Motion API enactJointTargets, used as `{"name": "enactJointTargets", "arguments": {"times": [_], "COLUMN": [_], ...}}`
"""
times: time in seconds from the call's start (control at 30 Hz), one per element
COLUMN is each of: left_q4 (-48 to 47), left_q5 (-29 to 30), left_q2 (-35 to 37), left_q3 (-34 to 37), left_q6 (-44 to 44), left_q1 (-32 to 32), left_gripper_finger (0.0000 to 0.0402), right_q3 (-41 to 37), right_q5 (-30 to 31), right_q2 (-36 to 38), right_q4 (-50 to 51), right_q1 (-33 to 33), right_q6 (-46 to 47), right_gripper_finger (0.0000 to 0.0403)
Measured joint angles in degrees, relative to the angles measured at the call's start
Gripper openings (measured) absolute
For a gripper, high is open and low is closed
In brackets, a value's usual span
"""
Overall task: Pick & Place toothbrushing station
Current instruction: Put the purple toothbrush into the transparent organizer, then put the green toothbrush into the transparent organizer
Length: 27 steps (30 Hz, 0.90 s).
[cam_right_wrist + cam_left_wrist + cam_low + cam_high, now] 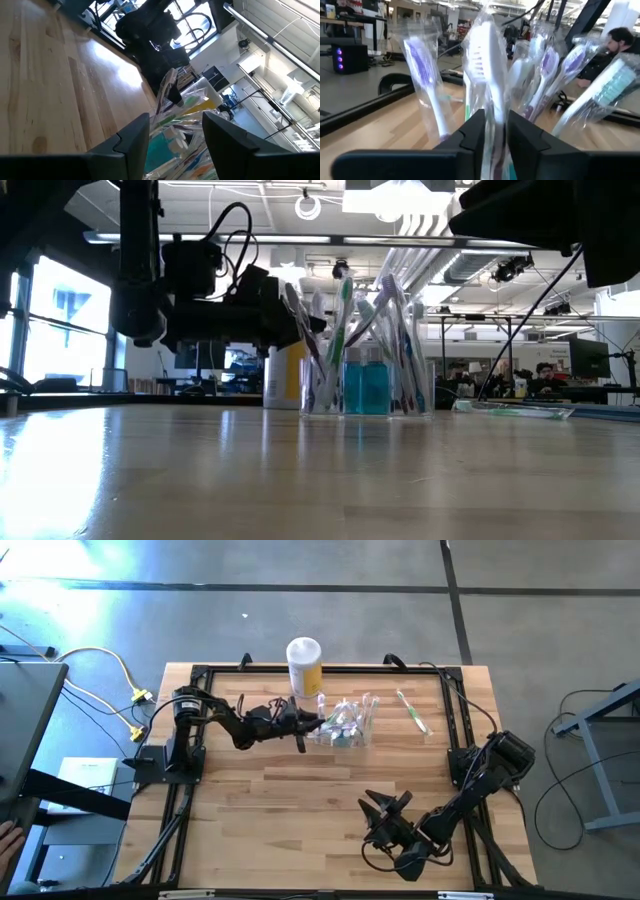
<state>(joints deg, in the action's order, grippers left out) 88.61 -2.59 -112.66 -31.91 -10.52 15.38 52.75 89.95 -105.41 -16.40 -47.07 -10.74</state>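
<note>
At the left gripper's fingertips: the left gripper (318,721) reaches across the wooden slatted table (300,820) to the small clear plastic toothbrushing station (345,726).
Left gripper state: its dark fingers (470,137) stand narrowly apart either side of a white wrapped toothbrush (487,75) (whether they press on it I cannot tell).
Toothbrushing station: directly in front of the left gripper, upright on the table, packed with wrapped toothbrushes and small bottles of blue-green liquid inside (365,388).
Beside the left gripper, toward the table's far edge: a tall yellow canister with a white lid (304,664), near the station but apart from it.
Beyond the station from the left gripper: one green wrapped toothbrush (411,711) lying flat on the wood.
Right gripper: the right gripper (384,808) hangs well apart from the station at the near side, fingers spread and holding nothing.
Room behind: a seated person (615,47) at a desk.
</note>
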Motion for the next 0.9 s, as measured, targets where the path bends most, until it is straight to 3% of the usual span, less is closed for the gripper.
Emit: {"name": "enactJointTargets", "arguments": {"times": [0.33,0.73,0.9], "left_q4": [0.84,-2.71,-2.82], "left_q5": [0.15,-1.42,-1.44], "left_q2": [2.64,9.54,15.34], "left_q3": [-0.01,-0.01,-0.01], "left_q6": [1.42,1.38,5.41], "left_q1": [-0.02,-0.02,-0.02], "left_gripper_finger": [0.015,0.0154,0.0154], "right_q3": [0.0,0.0,0.0], "right_q5": [0.02,0.09,-0.06], "right_q2": [-0.02,1.97,5.21], "right_q4": [0.04,-0.26,-0.15], "right_q1": [-0.04,-0.52,-0.64], "right_q6": [-1.51,-4.15,-4.05], "right_gripper_finger": [0.0176,0.0176,0.0176]}}
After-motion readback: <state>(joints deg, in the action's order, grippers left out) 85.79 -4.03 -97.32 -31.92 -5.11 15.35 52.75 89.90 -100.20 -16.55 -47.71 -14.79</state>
